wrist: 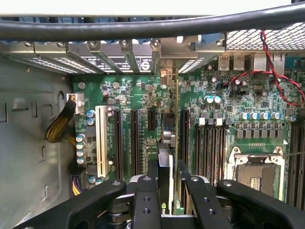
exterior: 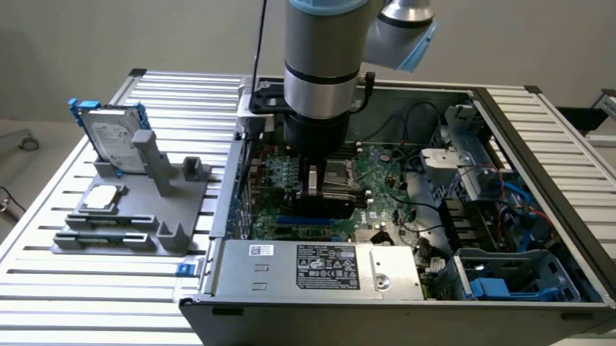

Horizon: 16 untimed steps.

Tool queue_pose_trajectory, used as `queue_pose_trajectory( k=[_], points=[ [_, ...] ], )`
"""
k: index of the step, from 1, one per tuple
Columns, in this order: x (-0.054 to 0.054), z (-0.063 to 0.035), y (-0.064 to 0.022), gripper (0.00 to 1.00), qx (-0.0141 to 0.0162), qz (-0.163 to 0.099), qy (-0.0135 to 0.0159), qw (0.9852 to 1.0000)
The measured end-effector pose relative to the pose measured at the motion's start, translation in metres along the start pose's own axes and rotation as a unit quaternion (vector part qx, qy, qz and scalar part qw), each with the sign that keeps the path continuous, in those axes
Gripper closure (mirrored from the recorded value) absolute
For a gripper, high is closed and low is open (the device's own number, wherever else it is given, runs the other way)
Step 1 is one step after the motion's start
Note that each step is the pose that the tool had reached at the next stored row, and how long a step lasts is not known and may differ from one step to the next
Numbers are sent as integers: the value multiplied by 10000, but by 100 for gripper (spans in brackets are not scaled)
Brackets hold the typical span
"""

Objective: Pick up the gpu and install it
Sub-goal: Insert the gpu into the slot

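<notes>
My gripper (wrist: 167, 168) partway closed, clamping gpu (wrist: 167, 136) edge-on, upright, likely so card edge lines with motherboard (wrist: 128, 90) slots. Exterior view: card inside case (exterior: 385, 324), three o'clock of grey stand (exterior: 154, 169).

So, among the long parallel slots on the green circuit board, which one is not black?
The long white plastic slot, at the end of the row beside the yellow and black wires; the other slots are black.
</notes>
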State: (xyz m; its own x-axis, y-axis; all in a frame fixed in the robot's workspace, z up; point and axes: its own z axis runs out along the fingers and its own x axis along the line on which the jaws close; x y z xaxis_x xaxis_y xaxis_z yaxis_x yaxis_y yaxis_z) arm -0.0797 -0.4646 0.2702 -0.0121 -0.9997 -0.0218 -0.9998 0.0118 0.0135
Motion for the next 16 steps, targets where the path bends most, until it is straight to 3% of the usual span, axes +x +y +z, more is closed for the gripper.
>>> queue_pose_trajectory(
  k=[16],
  points=[
    [2,74,24,73,0,0,-18,10000]
  ],
)
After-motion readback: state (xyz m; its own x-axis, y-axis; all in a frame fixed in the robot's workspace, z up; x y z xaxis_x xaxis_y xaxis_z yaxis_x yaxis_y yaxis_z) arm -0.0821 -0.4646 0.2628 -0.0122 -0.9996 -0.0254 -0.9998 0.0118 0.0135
